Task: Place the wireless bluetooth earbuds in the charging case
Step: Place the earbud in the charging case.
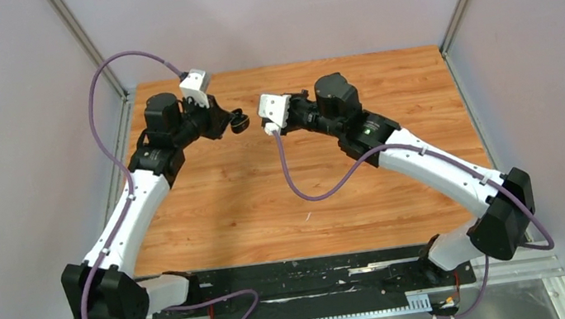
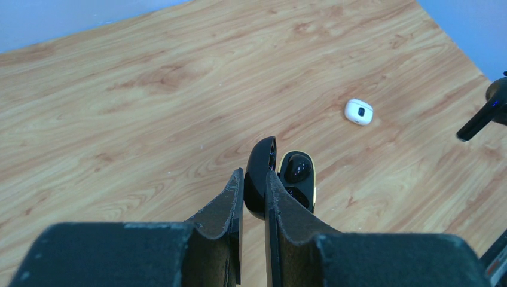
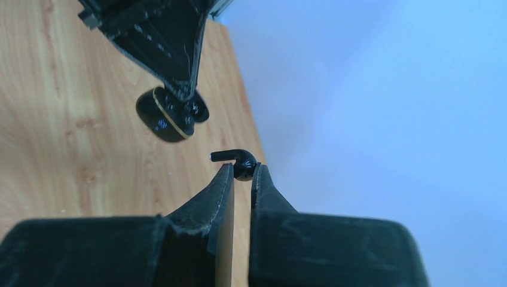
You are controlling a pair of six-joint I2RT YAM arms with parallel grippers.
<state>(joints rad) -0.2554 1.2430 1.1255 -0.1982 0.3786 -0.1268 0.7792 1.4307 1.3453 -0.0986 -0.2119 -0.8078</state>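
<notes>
Top view: the left gripper (image 1: 231,121) sits upper centre-left of the frame over the table (image 1: 269,203), closed on a small dark object, the case (image 1: 240,121). The right gripper (image 1: 269,130) lies just right of it, tip angled toward the case with a narrow gap between the two; its jaw state and load cannot be made out at this scale. Left wrist view: the left gripper (image 2: 254,177) is at bottom centre, jaws narrow and clamped on the raised black lid of the case (image 2: 261,156), which stands open above the tabletop. A seated earbud (image 2: 297,169), black, occupies the pocket visible in the gold-rimmed base; the other pocket is hidden behind the finger. A small white closed case lies on the table in the upper right, well apart from the black case. At the right edge a dark stemmed shape with a blue light is cut off by the frame and cannot be identified with certainty. Right wrist view: the right gripper (image 3: 242,171) is at bottom centre, jaws nearly together and pinching the held earbud (image 3: 238,159), black, by its bulb, stem pointing toward the left of the frame. The case (image 3: 161,116) appears upper left of centre, open, with a blue light showing, gripped from above by the left gripper (image 3: 179,89). The held earbud is near the case, not touching it.
</notes>
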